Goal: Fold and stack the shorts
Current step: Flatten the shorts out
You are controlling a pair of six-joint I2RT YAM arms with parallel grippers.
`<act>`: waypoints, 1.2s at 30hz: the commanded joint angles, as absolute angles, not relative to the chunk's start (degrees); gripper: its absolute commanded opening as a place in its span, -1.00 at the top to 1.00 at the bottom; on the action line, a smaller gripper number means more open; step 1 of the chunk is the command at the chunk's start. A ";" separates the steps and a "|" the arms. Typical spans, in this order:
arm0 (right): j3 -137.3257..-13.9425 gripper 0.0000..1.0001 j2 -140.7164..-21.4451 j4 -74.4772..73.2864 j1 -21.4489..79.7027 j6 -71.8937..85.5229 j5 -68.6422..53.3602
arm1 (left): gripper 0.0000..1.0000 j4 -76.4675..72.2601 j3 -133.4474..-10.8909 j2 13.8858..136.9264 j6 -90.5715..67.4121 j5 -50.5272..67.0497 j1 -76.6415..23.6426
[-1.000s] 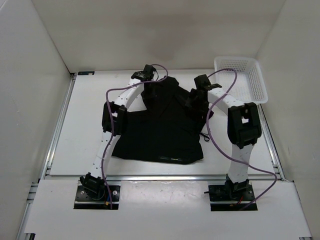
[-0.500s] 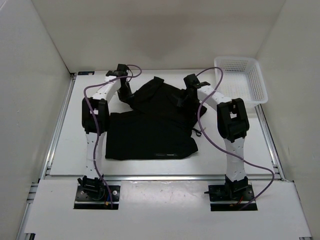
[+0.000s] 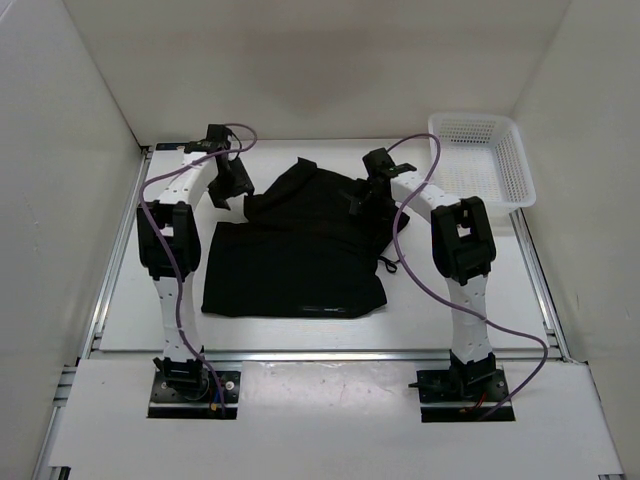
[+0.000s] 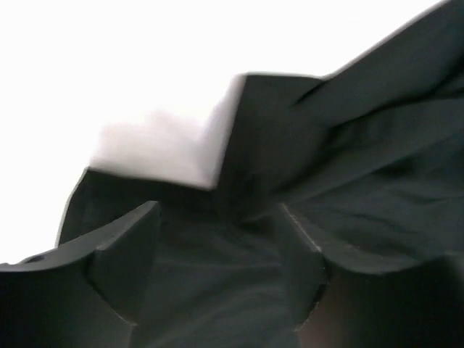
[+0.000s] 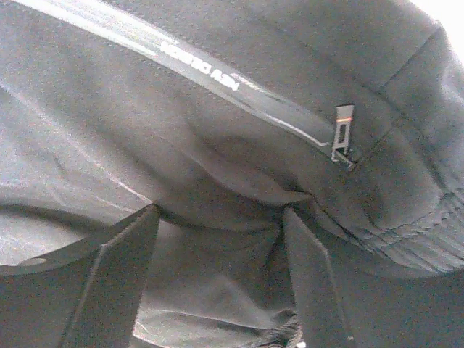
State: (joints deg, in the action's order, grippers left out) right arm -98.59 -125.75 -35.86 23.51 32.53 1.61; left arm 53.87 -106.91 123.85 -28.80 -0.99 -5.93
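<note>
Shorts (image 3: 290,262) lie rumpled at the middle of the table (image 3: 150,300). Both arms reach forward, elbows raised, the left gripper (image 3: 228,188) at the cloth's far-left corner and the right gripper (image 3: 366,195) at its far-right. Each has its fingers spread, with black cloth lying loose between them.

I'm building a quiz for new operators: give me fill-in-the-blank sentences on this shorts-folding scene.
1. The shorts on the table are ____ in colour.
2. The white basket sits at its far ____ corner.
3. The cables are ____ in colour.
4. The left claw and right claw both stand ____.
Missing words: black; right; purple; open.
</note>
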 commanded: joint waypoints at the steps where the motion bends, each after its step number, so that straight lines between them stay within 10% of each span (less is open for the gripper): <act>1: -99.67 -0.54 -124.46 -37.62 24.17 30.59 2.63 | -0.55 51.42 -112.93 123.82 -28.30 -1.93 -7.65; 12: -93.70 -0.67 -112.68 -37.62 18.55 33.13 3.79 | -0.43 60.29 -124.81 138.52 -27.25 -0.09 -8.26; 14: -91.06 -0.67 -111.45 -37.62 16.62 33.13 3.78 | -0.20 60.29 -123.49 138.52 -26.63 0.52 -8.26; 17: -89.82 -0.67 -111.45 -37.00 15.30 33.13 3.25 | 0.80 60.29 -122.96 139.04 -25.93 1.14 -8.26; 36: -93.96 -0.48 -121.02 -37.62 19.51 29.53 2.20 | 0.80 53.61 -107.67 122.53 -28.56 3.52 3.77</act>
State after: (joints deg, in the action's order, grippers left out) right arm -91.72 -119.63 -37.47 19.07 30.74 2.76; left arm 54.85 -109.65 128.86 -28.51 3.22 3.46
